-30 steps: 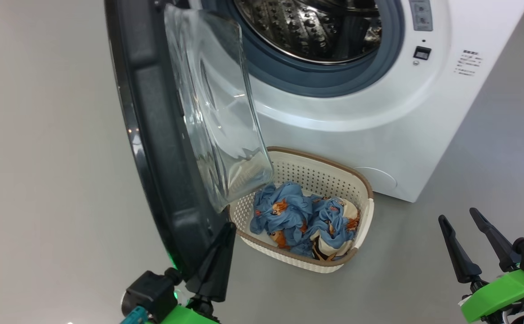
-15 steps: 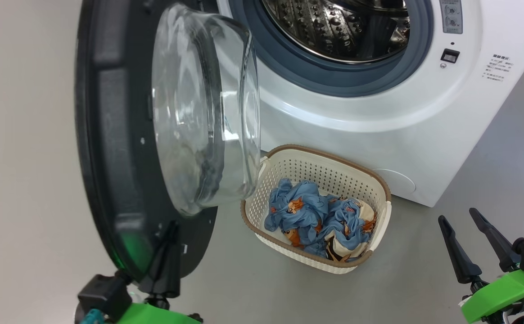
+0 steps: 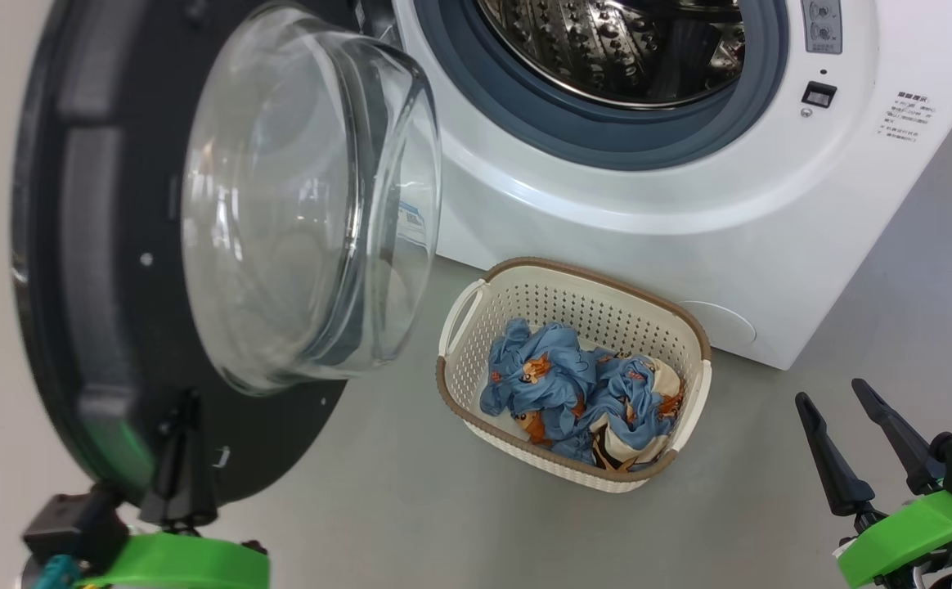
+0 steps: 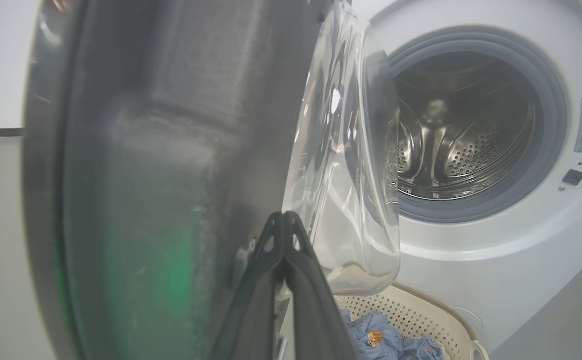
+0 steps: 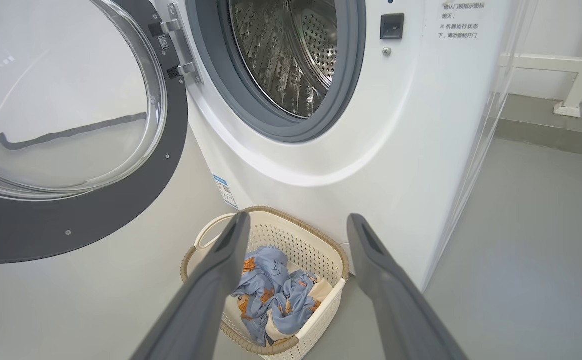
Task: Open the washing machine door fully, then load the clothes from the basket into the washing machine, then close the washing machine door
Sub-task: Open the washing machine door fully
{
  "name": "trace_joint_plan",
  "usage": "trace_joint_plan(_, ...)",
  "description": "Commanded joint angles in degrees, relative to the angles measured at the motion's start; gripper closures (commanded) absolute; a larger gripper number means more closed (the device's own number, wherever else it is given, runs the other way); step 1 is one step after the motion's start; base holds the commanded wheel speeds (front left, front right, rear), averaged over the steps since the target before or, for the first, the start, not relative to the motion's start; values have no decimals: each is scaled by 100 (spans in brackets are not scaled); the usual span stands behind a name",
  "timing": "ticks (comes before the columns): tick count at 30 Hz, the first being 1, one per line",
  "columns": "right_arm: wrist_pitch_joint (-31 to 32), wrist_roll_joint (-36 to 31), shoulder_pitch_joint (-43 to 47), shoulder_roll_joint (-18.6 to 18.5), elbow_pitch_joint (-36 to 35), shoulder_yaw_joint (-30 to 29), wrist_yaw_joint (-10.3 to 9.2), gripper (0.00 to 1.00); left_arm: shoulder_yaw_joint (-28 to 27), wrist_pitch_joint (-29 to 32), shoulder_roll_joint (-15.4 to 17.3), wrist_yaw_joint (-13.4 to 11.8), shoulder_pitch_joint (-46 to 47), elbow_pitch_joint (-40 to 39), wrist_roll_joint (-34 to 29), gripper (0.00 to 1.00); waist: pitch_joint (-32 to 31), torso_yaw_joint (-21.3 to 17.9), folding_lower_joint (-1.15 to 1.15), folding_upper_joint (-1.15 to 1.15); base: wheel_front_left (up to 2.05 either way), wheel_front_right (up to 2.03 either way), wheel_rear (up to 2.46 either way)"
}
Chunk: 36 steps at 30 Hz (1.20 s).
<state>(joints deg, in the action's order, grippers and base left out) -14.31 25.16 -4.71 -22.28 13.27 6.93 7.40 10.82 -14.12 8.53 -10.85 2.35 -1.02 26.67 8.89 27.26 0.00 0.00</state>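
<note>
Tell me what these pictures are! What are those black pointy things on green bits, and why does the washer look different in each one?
Those are a robot's two hands, called grippers. One picture comes from a camera on its head, looking down. The other two come from cameras on its wrists, so the same things show from different sides. The left gripper is shut, lying against the dark inner side of the washing machine door, which stands open. The right gripper is open and holds nothing. On the grey floor, before the white washing machine, sits a cream basket with blue cartoon-print clothes inside. The part of the shiny drum that shows has no clothes in it.
</note>
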Motion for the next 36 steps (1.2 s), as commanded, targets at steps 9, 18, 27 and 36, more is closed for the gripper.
trace_joint_plan(9,-69,-5,-120,-121,-144,108,9,0,-866,-83,331,-88,488,275,115,100,132,-39,0,0,0,0,0)
trace_joint_plan(18,-69,15,-196,-160,-152,195,9,0,-1558,-86,415,12,827,657,-99,100,264,-86,0,0,0,0,0)
trace_joint_plan(27,-69,19,-258,-187,-154,244,9,0,-2245,-87,415,235,1026,999,-341,100,364,-155,0,0,0,0,0)
trace_joint_plan(36,-69,-4,-404,-136,-173,339,9,0,-2934,-87,553,581,1500,1801,-538,100,529,-289,0,0,0,0,0)
